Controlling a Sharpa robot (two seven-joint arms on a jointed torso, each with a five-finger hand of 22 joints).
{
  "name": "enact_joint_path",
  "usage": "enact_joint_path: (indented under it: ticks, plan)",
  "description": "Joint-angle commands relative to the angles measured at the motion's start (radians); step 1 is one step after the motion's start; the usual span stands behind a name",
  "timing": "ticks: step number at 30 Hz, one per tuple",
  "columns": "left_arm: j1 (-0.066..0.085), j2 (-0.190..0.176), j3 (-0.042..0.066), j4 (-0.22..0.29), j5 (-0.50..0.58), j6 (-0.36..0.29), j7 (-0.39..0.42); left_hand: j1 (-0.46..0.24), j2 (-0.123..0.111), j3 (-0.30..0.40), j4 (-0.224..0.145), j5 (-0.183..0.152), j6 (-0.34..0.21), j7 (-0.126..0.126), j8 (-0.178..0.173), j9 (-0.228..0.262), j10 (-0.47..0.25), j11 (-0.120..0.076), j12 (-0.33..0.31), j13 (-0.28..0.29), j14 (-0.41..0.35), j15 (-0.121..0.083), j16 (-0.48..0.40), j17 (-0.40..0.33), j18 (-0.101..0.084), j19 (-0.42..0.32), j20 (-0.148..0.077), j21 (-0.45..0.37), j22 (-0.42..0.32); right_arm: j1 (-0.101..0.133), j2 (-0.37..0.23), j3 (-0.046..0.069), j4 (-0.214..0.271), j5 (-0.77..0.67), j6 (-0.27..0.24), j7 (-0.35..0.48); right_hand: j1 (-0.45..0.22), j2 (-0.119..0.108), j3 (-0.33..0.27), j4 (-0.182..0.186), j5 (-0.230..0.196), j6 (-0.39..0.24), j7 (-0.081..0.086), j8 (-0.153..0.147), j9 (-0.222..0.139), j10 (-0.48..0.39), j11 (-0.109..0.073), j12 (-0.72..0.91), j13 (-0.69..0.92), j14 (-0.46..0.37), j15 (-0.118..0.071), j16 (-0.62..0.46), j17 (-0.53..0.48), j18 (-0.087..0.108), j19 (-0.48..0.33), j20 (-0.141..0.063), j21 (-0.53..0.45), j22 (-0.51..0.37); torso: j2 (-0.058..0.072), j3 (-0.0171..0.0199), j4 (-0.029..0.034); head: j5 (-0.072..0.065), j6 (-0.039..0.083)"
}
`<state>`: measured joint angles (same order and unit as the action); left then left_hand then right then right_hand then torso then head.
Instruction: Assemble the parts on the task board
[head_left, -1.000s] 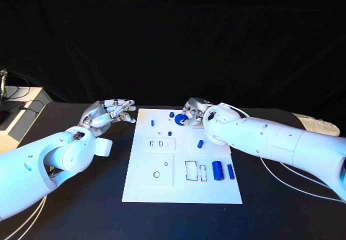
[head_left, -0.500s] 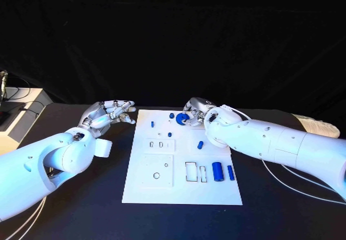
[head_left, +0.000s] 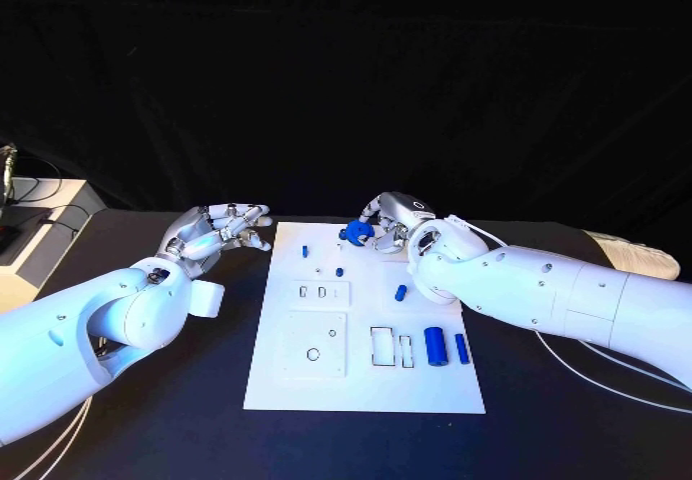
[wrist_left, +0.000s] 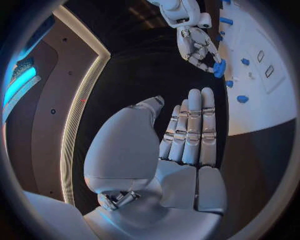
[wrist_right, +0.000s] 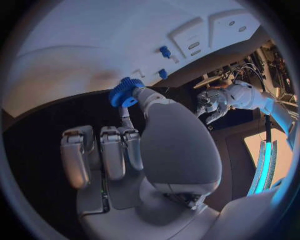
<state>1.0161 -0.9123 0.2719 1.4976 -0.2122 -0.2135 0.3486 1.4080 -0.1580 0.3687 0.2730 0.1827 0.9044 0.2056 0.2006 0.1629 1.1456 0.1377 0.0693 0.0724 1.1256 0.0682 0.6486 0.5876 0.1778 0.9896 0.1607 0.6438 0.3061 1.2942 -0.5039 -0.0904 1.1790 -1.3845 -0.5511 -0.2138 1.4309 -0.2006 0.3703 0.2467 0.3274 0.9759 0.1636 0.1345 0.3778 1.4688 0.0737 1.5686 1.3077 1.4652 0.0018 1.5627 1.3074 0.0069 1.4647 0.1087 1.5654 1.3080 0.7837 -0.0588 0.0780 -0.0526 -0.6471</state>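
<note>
— Gear first: where is it?

— One blue gear (head_left: 358, 232) sits pinched between the thumb and a finger of the right hand (head_left: 387, 225), over the far edge of the task board (head_left: 289, 385). In the right wrist view the toothed rim (wrist_right: 126, 91) shows clearly at the fingertips, while the other fingers (wrist_right: 103, 152) are curled toward the palm.

— How many loose parts lie on the board?

— I count six blue ones: three small pegs near the far end; one short piece (head_left: 401, 292) toward the right edge; one thick cylinder (head_left: 436, 346) and one thin bar (head_left: 463, 347) side by side near the front right.

— Any recesses?

— One small panel with two slots (head_left: 320, 291), one larger panel with a round hole (head_left: 315, 352), and two rectangular pockets (head_left: 382, 343) just left of the cylinder.

— And the left hand?

— The left hand (head_left: 216, 228) hovers over the black table (head_left: 173, 420), just beside the board's far left corner, holding nothing. Its fingers (wrist_left: 194, 125) lie straight and side by side, thumb apart from them.
</note>
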Motion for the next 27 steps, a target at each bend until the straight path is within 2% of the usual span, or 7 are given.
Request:
enact_joint_path:
  ticks: [1, 6, 14, 21, 27]
  plan:
    - [0.0, 0.003, 0.001, 0.002, -0.002, 0.015, 0.005, 0.004, -0.005, 0.007, 0.001, -0.005, 0.005, 0.0, -0.003, 0.001, -0.008, -0.001, -0.004, -0.001, -0.007, -0.003, 0.005, 0.001, 0.003, -0.007, 0.001, 0.004, 0.002, -0.002, 0.015, -0.002, 0.001, -0.027, -0.004, 0.01, -0.01, -0.005, 0.007, 0.001, -0.005, 0.024, -0.016, 0.005, 0.007, 0.102, -0.006, 0.002, 0.263, 0.104, -0.006, 0.006, 0.254, -0.007, 0.106, -0.007, 0.005, 0.263, 0.001, -0.0007, 0.0031, -0.002, 0.0]
    - [0.0, 0.005, 0.001, 0.001, -0.002, 0.015, 0.005, 0.005, -0.005, 0.009, 0.0, -0.005, 0.005, 0.0, -0.003, 0.002, -0.008, -0.001, -0.004, -0.001, -0.007, -0.003, 0.006, 0.002, 0.003, -0.009, 0.001, 0.006, 0.003, -0.008, 0.036, -0.006, -0.006, -0.034, 0.009, 0.012, -0.012, -0.006, 0.008, 0.001, -0.007, 0.023, -0.016, 0.004, 0.007, 0.102, -0.006, 0.002, 0.263, 0.103, -0.006, 0.006, 0.254, -0.007, 0.106, -0.007, 0.005, 0.263, 0.001, -0.0009, 0.0051, -0.002, -0.001]
    - [0.0, 0.006, 0.001, 0.001, -0.002, 0.015, 0.005, 0.005, -0.005, 0.009, 0.0, -0.005, 0.005, 0.0, -0.003, 0.002, -0.008, -0.001, -0.004, -0.001, -0.007, -0.003, 0.006, 0.002, 0.003, -0.009, 0.001, 0.006, 0.003, -0.011, 0.058, -0.007, -0.019, -0.052, 0.018, 0.01, -0.012, -0.006, 0.008, 0.001, -0.007, 0.023, -0.016, 0.004, 0.007, 0.102, -0.006, 0.002, 0.263, 0.103, -0.006, 0.006, 0.254, -0.007, 0.106, -0.007, 0.005, 0.263, 0.002, -0.0024, 0.0023, 0.002, -0.004]
    - [0.0, 0.008, 0.001, -0.001, -0.002, 0.016, 0.005, 0.005, -0.005, 0.009, 0.0, -0.005, 0.005, 0.0, -0.003, 0.002, -0.008, -0.001, -0.004, -0.001, -0.007, -0.003, 0.006, 0.002, 0.003, -0.009, 0.001, 0.006, 0.003, -0.014, 0.075, -0.009, -0.033, -0.064, 0.044, 0.007, -0.017, -0.011, 0.01, 0.0, -0.011, 0.022, -0.015, 0.004, 0.007, 0.102, -0.006, 0.002, 0.263, 0.103, -0.006, 0.006, 0.254, -0.007, 0.106, -0.008, 0.005, 0.263, 0.002, -0.0018, 0.0019, 0.003, -0.005]
    - [0.0, 0.009, 0.001, -0.001, -0.002, 0.015, 0.005, 0.005, -0.005, 0.009, 0.0, -0.005, 0.005, 0.0, -0.003, 0.002, -0.008, -0.001, -0.004, -0.001, -0.007, -0.003, 0.006, 0.002, 0.003, -0.009, 0.001, 0.006, 0.003, -0.017, 0.089, -0.012, -0.059, -0.066, 0.057, 0.009, -0.018, -0.012, 0.01, 0.0, -0.013, 0.022, -0.015, 0.004, 0.006, 0.102, -0.006, 0.002, 0.263, 0.103, -0.006, 0.006, 0.253, -0.007, 0.106, -0.008, 0.005, 0.263, 0.001, -0.0017, 0.0042, 0.004, -0.007]
